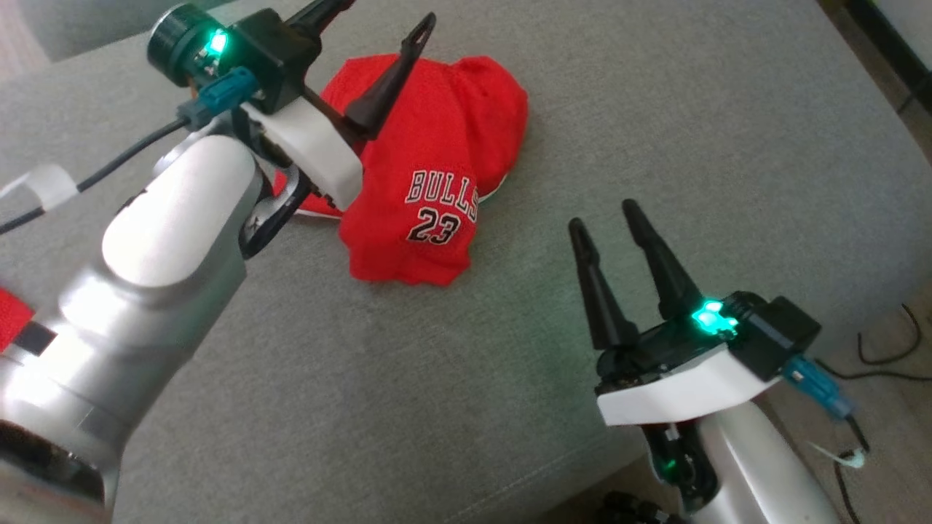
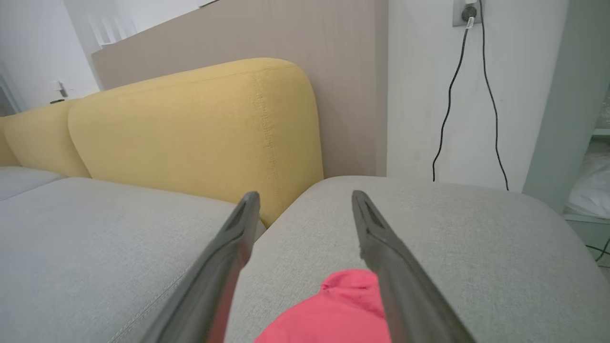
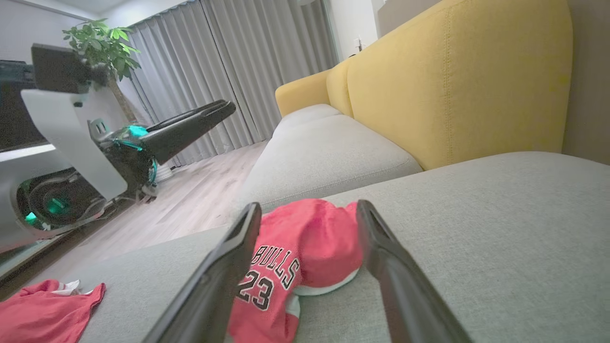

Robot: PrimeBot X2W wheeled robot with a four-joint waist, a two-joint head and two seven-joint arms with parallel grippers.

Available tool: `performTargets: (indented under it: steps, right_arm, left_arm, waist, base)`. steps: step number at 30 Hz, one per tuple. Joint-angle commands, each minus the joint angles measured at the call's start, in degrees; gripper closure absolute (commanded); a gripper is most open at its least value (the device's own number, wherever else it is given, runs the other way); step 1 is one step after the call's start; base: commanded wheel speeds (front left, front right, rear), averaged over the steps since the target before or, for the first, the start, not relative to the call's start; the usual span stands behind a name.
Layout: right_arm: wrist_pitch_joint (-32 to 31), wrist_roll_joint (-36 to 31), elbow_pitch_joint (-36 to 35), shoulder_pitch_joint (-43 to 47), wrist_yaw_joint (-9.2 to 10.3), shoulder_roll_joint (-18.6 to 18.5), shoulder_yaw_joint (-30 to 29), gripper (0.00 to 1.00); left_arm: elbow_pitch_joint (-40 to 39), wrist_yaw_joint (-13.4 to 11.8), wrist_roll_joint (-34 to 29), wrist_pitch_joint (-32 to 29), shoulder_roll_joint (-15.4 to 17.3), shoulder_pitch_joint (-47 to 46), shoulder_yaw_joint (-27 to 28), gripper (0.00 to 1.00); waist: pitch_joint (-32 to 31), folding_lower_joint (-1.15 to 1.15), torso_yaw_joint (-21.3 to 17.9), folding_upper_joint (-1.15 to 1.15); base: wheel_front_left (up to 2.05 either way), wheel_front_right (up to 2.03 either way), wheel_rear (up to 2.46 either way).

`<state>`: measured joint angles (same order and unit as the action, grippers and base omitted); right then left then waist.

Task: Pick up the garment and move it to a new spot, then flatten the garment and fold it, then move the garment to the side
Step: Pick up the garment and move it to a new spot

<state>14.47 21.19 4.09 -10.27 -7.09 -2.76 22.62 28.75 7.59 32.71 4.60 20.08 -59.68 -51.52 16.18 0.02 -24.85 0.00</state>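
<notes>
Head view: I see the crumpled red mesh basketball jersey heaped at upper centre of the frame, on the pale grey woven sofa seat.
Writing: "BULLS" arched over "23", in black letters edged white, on the lower part of the heap. I read the same in the right wrist view.
Left gripper: its fingers are spread wide and I see nothing pinched. In the left wrist view a red fold lies low between them, at bottom centre. In the head view it sits upper left, over the jersey's left side.
Right gripper: lower right of the head view, fingers apart and empty, well apart from the jersey and pointing towards it.
Other cloth: a second red garment with a white scrap lies in the lower left corner of the right wrist view.
Edges: the seat's front edge crosses the lower right of the head view. Past it are pale floor and thin black cables. Mustard-yellow back cushions fill the upper left of the left wrist view.
Open room: bare grey fabric lies right of and below the jersey in the head view.
</notes>
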Motion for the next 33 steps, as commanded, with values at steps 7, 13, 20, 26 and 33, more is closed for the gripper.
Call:
performTargets:
  steps: [7, 13, 20, 26, 33]
  right_arm:
    - [0.52, -1.87, -1.2, -0.27, -0.4, -0.11, -1.01, 0.0]
    - [0.52, -4.12, 0.22, 0.97, -0.4, -0.11, -2.94, 0.0]
    - [0.52, -5.64, 1.73, 3.06, -0.4, -0.11, -5.44, 0.0]
    - [0.52, -6.22, 2.48, 4.93, -0.4, -0.11, -6.49, 0.0]
    - [0.52, -6.43, 3.35, 6.03, -0.4, -0.11, -6.78, 0.0]
  left_arm:
    - [1.29, -1.17, 1.18, 4.88, 2.31, -0.85, 3.67, 0.0]
    - [-1.33, -5.58, 2.79, 8.46, 4.17, 7.1, 5.91, 0.0]
    - [-10.16, -14.11, 4.2, 10.26, 5.51, 23.53, 9.69, 0.0]
    - [-20.08, -20.4, 1.84, 10.38, 3.11, 39.02, 15.07, 0.0]
    - [-24.09, -20.48, -3.0, 10.39, -1.23, 48.16, 19.38, 0.0]
  waist:
    - [-2.6, -0.02, 7.95, 0.0]
    - [-5.45, -0.02, 15.94, 0.0]
    - [-8.6, -0.02, 22.89, 0.0]
    - [-10.8, -0.02, 25.52, 0.0]
    - [-11.77, -0.02, 26.2, 0.0]
  base:
    - [0.0, 0.0, 0.0]
    - [0.0, 0.0, 0.0]
    - [0.0, 0.0, 0.0]
    - [0.0, 0.0, 0.0]
    - [0.0, 0.0, 0.0]
